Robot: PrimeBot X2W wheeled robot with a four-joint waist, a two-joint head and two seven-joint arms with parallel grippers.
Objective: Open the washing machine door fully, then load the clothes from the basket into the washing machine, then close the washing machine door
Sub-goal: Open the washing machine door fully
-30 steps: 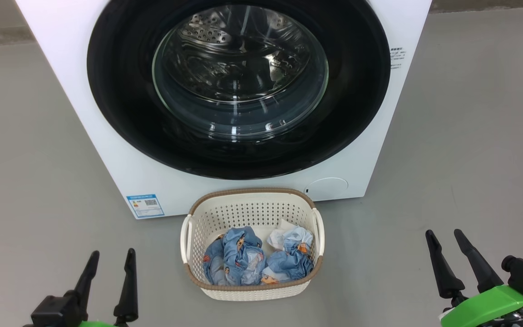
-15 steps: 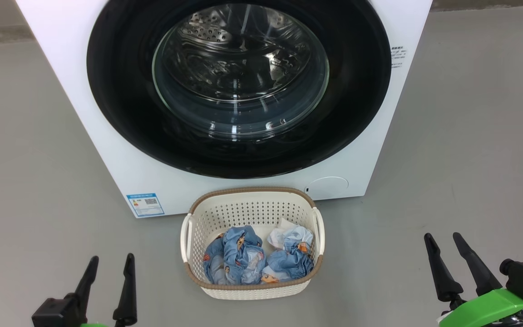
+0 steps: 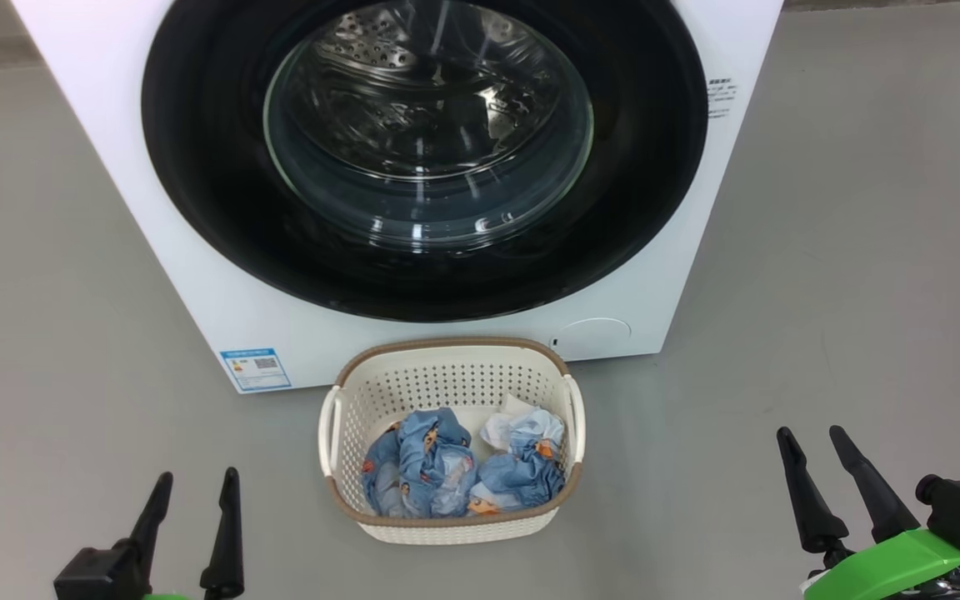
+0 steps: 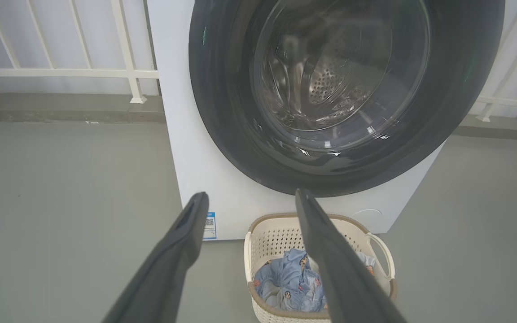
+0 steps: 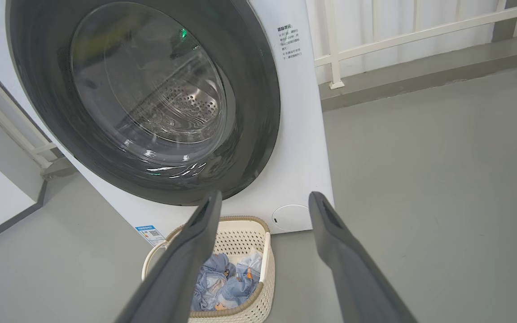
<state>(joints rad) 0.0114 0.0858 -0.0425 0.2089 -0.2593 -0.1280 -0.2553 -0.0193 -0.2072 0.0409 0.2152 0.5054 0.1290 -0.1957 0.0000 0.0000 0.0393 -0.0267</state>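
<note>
Grey floor (image 3: 822,250); left tool (image 3: 198,475), right tool (image 3: 809,432) low either side of basket (image 3: 447,343), jaws wide apart, empty.

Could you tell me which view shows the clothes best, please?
The head view: it looks down into the basket onto the clothes, unobstructed. In the left wrist view a finger crosses them; in the right, a finger hides part.

A small blue label sticker (image 3: 255,369) with a QR code stands low on the big white washing machine (image 3: 213,283). Its words and the dark print lines (image 3: 720,90) higher up are unreadable.
</note>
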